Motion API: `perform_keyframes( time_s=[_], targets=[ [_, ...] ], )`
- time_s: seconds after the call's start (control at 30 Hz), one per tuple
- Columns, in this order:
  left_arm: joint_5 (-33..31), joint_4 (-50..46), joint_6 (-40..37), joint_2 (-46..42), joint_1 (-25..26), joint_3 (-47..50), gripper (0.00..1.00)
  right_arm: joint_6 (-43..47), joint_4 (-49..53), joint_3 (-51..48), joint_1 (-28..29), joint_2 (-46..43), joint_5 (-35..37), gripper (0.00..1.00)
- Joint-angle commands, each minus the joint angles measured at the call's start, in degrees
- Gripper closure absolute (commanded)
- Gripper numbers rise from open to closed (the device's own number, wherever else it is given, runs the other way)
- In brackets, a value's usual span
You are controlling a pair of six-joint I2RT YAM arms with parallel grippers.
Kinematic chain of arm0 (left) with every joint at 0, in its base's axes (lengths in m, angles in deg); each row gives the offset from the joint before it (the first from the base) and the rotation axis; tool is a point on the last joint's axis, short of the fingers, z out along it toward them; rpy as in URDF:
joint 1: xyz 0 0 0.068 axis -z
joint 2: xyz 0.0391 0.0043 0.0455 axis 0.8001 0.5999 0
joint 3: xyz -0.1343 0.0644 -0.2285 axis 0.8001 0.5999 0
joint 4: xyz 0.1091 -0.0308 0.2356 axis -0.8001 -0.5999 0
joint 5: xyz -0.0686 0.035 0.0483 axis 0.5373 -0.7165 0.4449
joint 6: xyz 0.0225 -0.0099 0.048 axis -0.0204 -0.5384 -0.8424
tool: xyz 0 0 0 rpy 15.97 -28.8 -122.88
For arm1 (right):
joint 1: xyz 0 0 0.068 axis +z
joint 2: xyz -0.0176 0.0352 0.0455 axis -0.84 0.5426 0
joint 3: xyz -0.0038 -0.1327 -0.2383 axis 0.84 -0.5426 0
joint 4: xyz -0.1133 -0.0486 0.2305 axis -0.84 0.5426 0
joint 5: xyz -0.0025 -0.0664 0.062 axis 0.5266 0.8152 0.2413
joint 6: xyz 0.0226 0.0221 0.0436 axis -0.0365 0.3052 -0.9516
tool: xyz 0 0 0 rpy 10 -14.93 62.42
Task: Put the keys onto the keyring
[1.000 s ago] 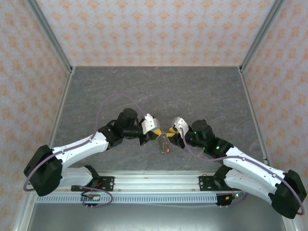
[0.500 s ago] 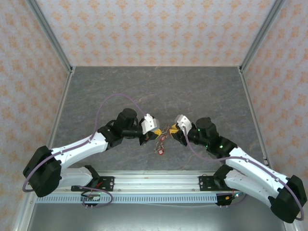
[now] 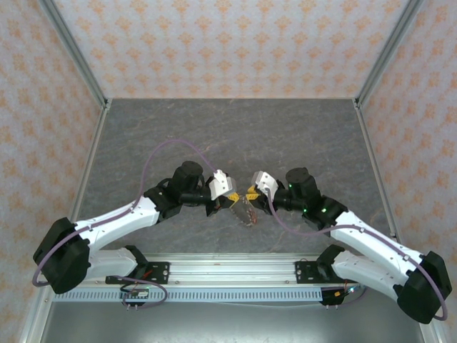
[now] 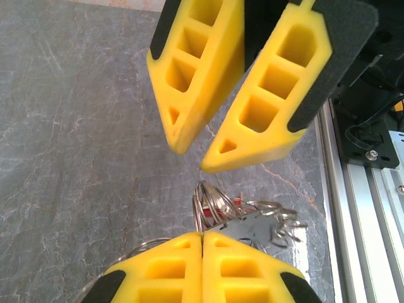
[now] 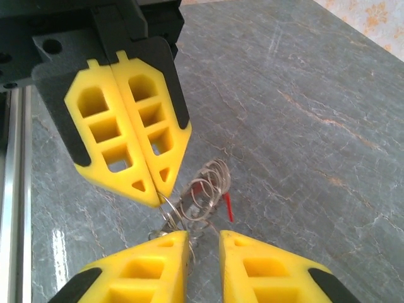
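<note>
Between the two arms, near the grey marbled table's (image 3: 214, 128) front, the tangled silvery wire keyring (image 5: 203, 189) with a red-tagged key (image 5: 228, 207) is being pinched by the fully closed left gripper (image 5: 153, 189). The right gripper (image 5: 203, 243) is being held slightly parted around its loops. Threading seems underway; a precise pinch on one loop is being called for next.

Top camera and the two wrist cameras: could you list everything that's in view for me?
keyring: one bunch of overlapping wire loops, silver, mid-table
keys: count unclear, silver, hanging in the bunch
tag: at least one, red, among the loops
table: one, grey marbled, under everything
walls: three, peach patterned, around the table
rail: one, silver, near edge
cables: two, purple, one along each arm
arms: two, white and black, meeting mid-table
left gripper: one, yellow fingers, shut on the keyring
right gripper: one, yellow fingers, apart, a loop between them
</note>
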Motion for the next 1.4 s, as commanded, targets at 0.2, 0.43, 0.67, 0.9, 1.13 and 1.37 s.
perform_keyframes(
  time_s=[0.2,0.43,0.67,0.9,1.13,1.37],
  targets=[
    [1.2,0.7,-1.1,-1.8,0.4,-1.5,1.00,9.0,4.9,3.8,-1.3,3.1,-2.7,0.78],
    [0.8,-0.2,-1.6,-1.8,0.4,-1.7,1.00,11.5,6.5,4.8,-1.3,3.5,-3.1,0.77],
    [0.5,-0.1,-1.7,-1.6,0.4,-1.6,1.00,15.8,12.8,7.1,-1.8,2.2,-8.1,0.74],
    [0.6,-0.1,-1.7,-1.1,0.4,-2.2,1.00,17.4,9.5,6.3,-1.7,3.5,-9.8,0.69],
    [0.5,0.2,-1.4,-1.2,0.3,-2.2,1.00,19.8,9.2,6.7,-1.1,5.6,-10.1,0.68],
    [-0.1,0.4,-1.0,-1.1,0.4,-2.2,1.00,19.5,7.7,6.3,0.1,6.7,-9.4,0.70]
  ],
)
